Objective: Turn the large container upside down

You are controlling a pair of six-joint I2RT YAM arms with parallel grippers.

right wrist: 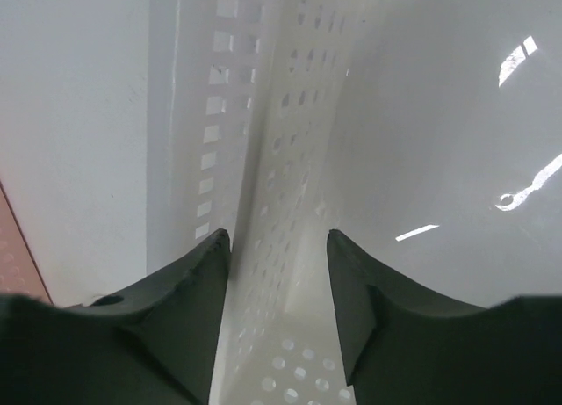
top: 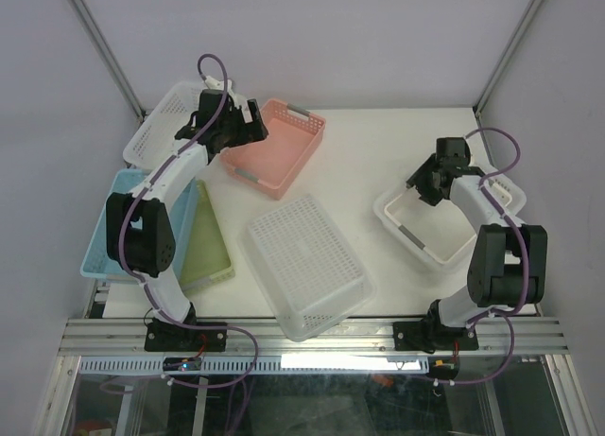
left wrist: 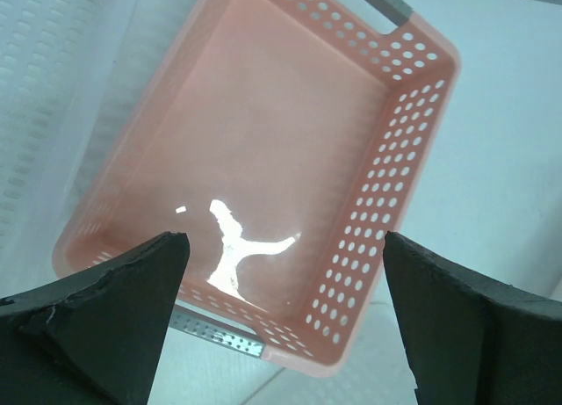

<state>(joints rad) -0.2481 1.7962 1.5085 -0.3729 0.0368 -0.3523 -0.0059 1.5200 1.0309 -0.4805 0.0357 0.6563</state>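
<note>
Though overhead the right gripper meets the white container's upper-left rim at frame right, its wrist view shows fingers straddling that wall, grip uncertain; left gripper gapes above the pink basket.

Ref = large container, mid-table, bottom up. Behind it & a bit left you've got the back basket, w/ L gripper above it. Further left & behind: corner basket. Left of the container: slim tray, then outer tub just beside. Right of the container: right basket, R gripper astride its rear wall, jaws apart.
</note>
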